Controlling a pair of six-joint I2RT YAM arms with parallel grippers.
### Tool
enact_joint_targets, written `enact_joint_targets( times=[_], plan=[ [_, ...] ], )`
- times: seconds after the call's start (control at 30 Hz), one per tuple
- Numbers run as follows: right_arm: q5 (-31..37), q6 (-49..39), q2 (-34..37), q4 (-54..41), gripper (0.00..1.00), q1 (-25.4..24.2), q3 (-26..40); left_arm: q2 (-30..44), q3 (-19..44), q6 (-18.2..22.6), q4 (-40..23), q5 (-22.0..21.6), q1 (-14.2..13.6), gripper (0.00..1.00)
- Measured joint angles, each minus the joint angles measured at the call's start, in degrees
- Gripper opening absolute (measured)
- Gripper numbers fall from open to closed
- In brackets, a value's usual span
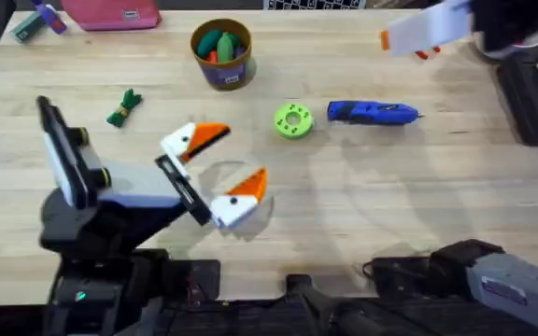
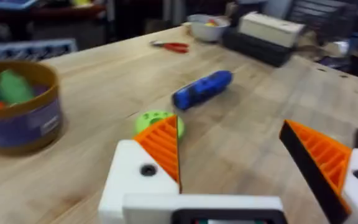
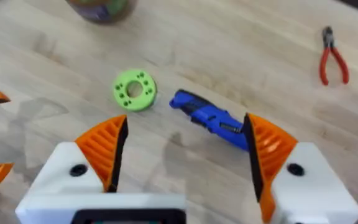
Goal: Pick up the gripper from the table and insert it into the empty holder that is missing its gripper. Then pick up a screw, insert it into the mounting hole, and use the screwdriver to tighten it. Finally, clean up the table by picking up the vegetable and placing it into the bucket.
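Observation:
My left gripper point(image 1: 241, 155) hovers open over the table's middle, nothing between its orange fingers point(image 2: 162, 144). Each white holder point(image 2: 135, 180) I see carries its orange finger. The blue screwdriver point(image 1: 372, 113) lies flat to the right of a green ring point(image 1: 293, 120). My right gripper point(image 3: 185, 121) is open high above the screwdriver point(image 3: 210, 118), and shows blurred at the far right point(image 1: 409, 35). The dark-green vegetable point(image 1: 124, 107) lies at the far left. The bucket point(image 1: 222, 54) stands at the back with green and red items inside. The loose gripper and a screw are out of view.
Red pliers point(image 3: 333, 59) lie at the far right, near a white bowl point(image 2: 207, 25) and a box point(image 2: 272, 28). A pink pouch point(image 1: 110, 11) sits at the back edge. A black tray stands at the back right.

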Motion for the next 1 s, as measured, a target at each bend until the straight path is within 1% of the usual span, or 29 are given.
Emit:
enact_joint_targets(
  times=[0.07, 0.17, 0.23, 0.33, 0.47, 0.53, 0.63, 0.73, 0.8, 0.9, 1.0],
  plan=[
    [-0.72, 1.07, -3.82, 1.26, 0.994, 0.0, -2.12, 1.23, 3.78, 1.15, -5.62, -3.73, 0.55, 0.986],
    [-1.33, 3.01, -9.41, 2.13, 0.994, 0.0, -7.38, 6.31, 12.99, 4.63, -16.84, -10.67, 1.21, 0.986],
    [-1.65, 4.68, -12.4, 2.59, 0.994, 0.0, -11.43, 11.38, 20.29, 7.46, -23.64, -15.9, 1.31, 0.987],
    [-1.96, 7.14, -16.07, 2.66, 0.993, 0.0, -17.57, 19.5, 30.4, 10.61, -31.82, -23.08, 1.31, 0.988],
    [-2.13, 9.63, -21.94, 3.09, 0.993, 0.0, -25.53, 30.9, 42.71, 12.81, -40.8, -32.16, 1.31, 0.988],
    [-2.13, 10.29, -25.16, 4.04, 0.994, 0.01, -29.07, 35.82, 47.39, 13.42, -42.63, -35.58, 1.31, 0.988],
    [-2.12, 10.79, -28.35, 4.72, 0.993, 0.0, -33.02, 41.9, 52.91, 13.97, -42.91, -39.28, 1.32, 0.99],
    [-2.13, 11.21, -28.6, 5.06, 0.993, 0.0, -35.55, 45.72, 57.05, 14.54, -43.38, -42.37, 1.35, 0.99],
    [-2.13, 11.32, -28.14, 5.22, 0.994, 0.02, -36.44, 47.8, 60.16, 15.16, -44.12, -45.8, 1.58, 0.991],
    [-2.13, 11.34, -27.77, 5.65, 0.994, 0.0, -36.56, 51.19, 64.63, 16.29, -46.29, -49.26, 3.62, 0.991],
    [-2.13, 11.34, -27.84, 5.67, 0.994, 0.0, -36.56, 57.33, 69.97, 18.56, -49.6, -51.34, 8.09, 0.991]
  ],
)
